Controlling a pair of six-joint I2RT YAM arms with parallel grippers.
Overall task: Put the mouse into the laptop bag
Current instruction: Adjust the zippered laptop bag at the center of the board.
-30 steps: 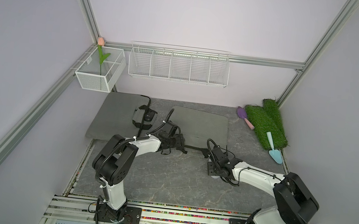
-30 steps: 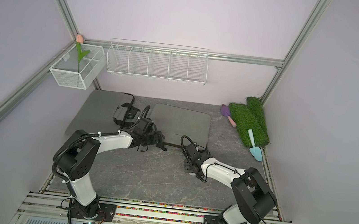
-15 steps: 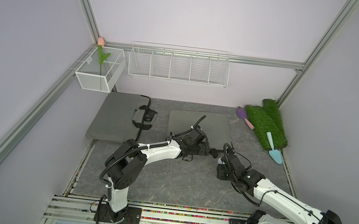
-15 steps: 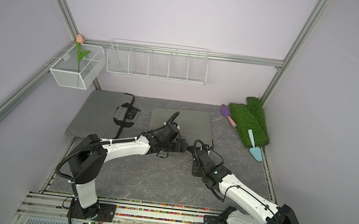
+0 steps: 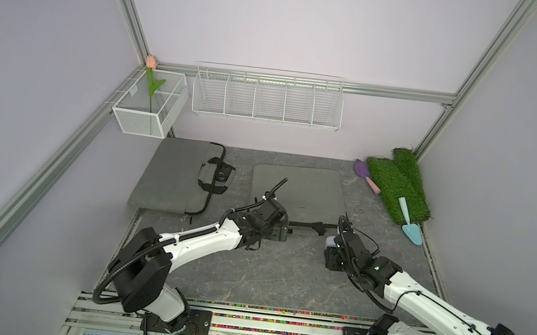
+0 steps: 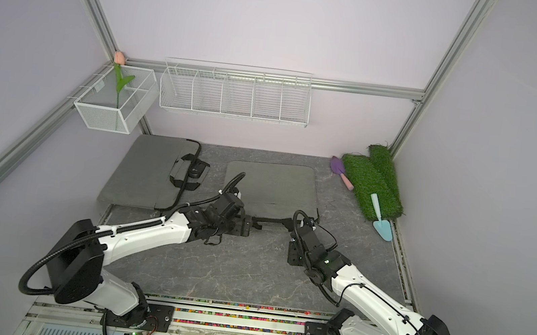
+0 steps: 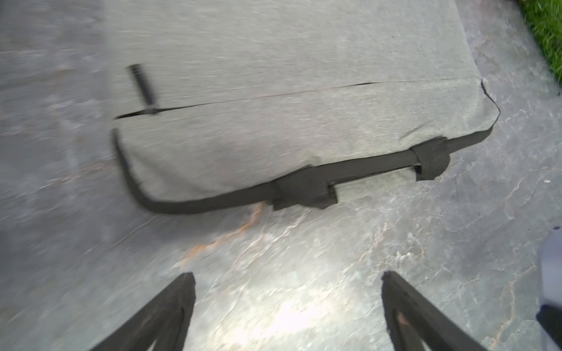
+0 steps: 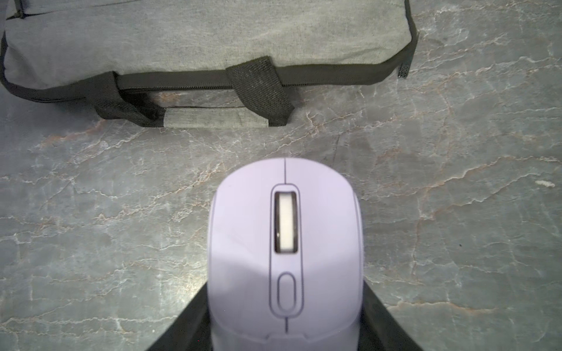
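R gripper (image 8: 287,285) is closed partway on the mouse (image 8: 286,231). The lilac body is pinched at its sides btwn the two black fingers (image 8: 194,322), scroll wheel up, nose toward the laptop bag (image 8: 197,36). The mouse is outside the bag, over bare table (image 8: 91,212), facing the bag's handle (image 8: 213,117). It's lifted, not resting. The zip along that handle edge looks shut in the right wrist view.

L gripper (image 7: 287,275) is spread wide w/ nothing btwn its fingers, only table under it, in front of the same handle edge. The left wrist view is blurred. A front-pocket zip line crosses the bag's face w/ a pull tab (image 7: 143,88) at one end.

In both top views the grippers sit near each other at the bag's near edge, L gripper at the handle's left end, R gripper further right. A second grey bag (image 5: 174,173) lies to the left, apart from the first, w/ a small black item (image 5: 222,177) on its handles. Far right are fake grass rolls (image 5: 395,185), w/ a purple trowel (image 5: 363,172) beside them and a blue trowel (image 5: 409,224) at their near end. A wire rack (image 5: 267,98) hangs on the back wall, and a mesh box (image 5: 147,117) w/ a tulip (image 5: 151,63) in the left corner.
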